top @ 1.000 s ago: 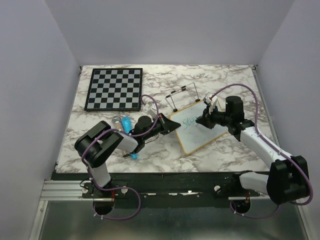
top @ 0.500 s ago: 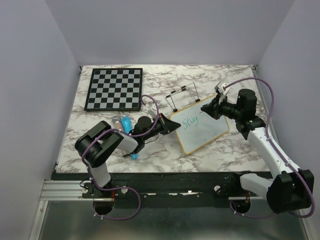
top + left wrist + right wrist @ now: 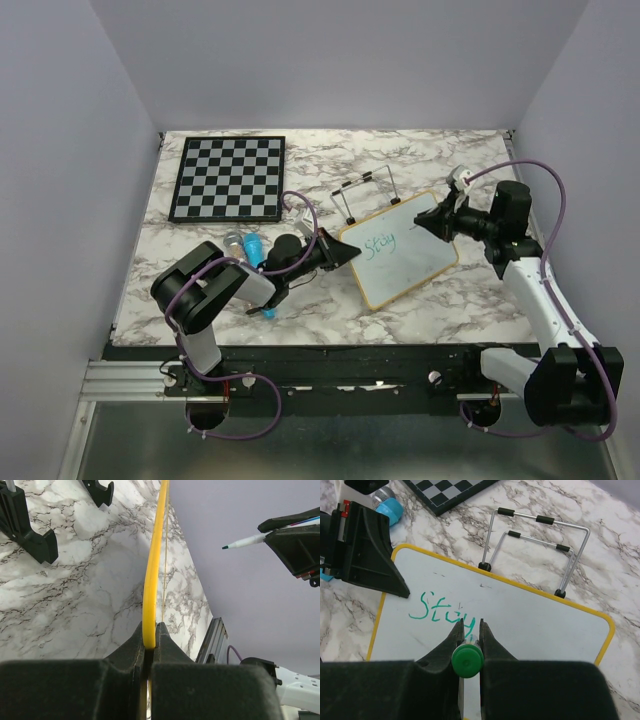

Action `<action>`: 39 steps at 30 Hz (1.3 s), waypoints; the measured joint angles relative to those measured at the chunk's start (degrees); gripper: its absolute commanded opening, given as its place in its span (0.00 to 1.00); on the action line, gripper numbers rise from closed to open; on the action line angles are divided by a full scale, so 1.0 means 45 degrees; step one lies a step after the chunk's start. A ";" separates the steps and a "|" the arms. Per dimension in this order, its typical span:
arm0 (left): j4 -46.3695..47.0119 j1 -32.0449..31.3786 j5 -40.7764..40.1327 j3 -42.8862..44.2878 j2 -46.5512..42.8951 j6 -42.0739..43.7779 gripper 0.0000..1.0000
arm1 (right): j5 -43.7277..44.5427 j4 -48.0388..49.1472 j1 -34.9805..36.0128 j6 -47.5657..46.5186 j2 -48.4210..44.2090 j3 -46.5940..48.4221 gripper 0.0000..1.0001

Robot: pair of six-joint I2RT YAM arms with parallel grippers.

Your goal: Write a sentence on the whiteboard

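Note:
The whiteboard (image 3: pixel 420 262) is held tilted at table centre, its frame yellow in the wrist views. Green writing on it (image 3: pixel 380 241) reads "Stay", also in the right wrist view (image 3: pixel 442 611). My left gripper (image 3: pixel 350 248) is shut on the board's left edge, which shows edge-on in the left wrist view (image 3: pixel 152 570). My right gripper (image 3: pixel 420 222) is shut on a green-capped marker (image 3: pixel 467 661) and holds it above the board's far right part. The marker tip (image 3: pixel 240 542) is off the surface.
A black-and-white chessboard (image 3: pixel 228 178) lies at the back left. A wire stand (image 3: pixel 368 193) sits just behind the whiteboard. A blue and silver object (image 3: pixel 250 245) and a small blue piece (image 3: pixel 270 312) lie by the left arm.
My right gripper has lifted the marker off the writing and drawn back to the right. The left gripper and the board have not moved.

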 measured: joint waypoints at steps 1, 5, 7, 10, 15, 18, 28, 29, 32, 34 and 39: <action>0.0039 -0.0005 0.0000 -0.0019 0.0000 0.0010 0.00 | -0.0083 -0.0063 -0.0063 -0.0078 0.0005 0.0000 0.01; 0.0175 0.0000 0.0000 -0.0136 0.0000 0.0005 0.00 | -0.0316 -0.0301 -0.0185 -0.0267 0.0034 0.0000 0.00; 0.0228 0.0000 0.0000 -0.0175 0.0000 0.0000 0.00 | -0.0369 -0.0325 -0.0194 -0.0321 0.0034 0.0000 0.01; 0.0272 -0.0005 0.0000 -0.0199 0.0000 0.0000 0.00 | -0.0457 -0.0374 -0.0194 -0.0393 0.0034 0.0000 0.01; 0.0350 -0.0005 -0.0005 -0.0262 0.0000 -0.0049 0.00 | -0.0563 -0.0379 -0.0199 -0.0461 0.0034 0.0000 0.01; 0.0355 0.0000 -0.0005 -0.0267 0.0000 -0.0107 0.00 | -0.0593 -0.0379 -0.0223 -0.0520 0.0034 0.0000 0.01; 0.0350 0.0000 -0.0005 -0.0296 0.0000 -0.0238 0.00 | -0.0753 -0.0379 -0.0389 -0.0544 0.0015 0.0000 0.00; 0.0350 0.0000 -0.0010 -0.0301 0.0000 -0.0248 0.00 | -0.0787 -0.0379 -0.0389 -0.0544 0.0015 0.0000 0.00; 0.0350 0.0000 -0.0005 -0.0321 0.0000 -0.0287 0.00 | -0.0894 -0.0379 -0.0408 -0.0583 0.0015 -0.0005 0.01; 0.0350 0.0000 -0.0005 -0.0321 0.0000 -0.0301 0.00 | -0.0933 -0.0379 -0.0457 -0.0612 0.0015 -0.0005 0.00; 0.0350 0.0000 -0.0005 -0.0325 0.0000 -0.0325 0.00 | -0.0986 -0.0379 -0.0534 -0.0617 0.0015 -0.0010 0.00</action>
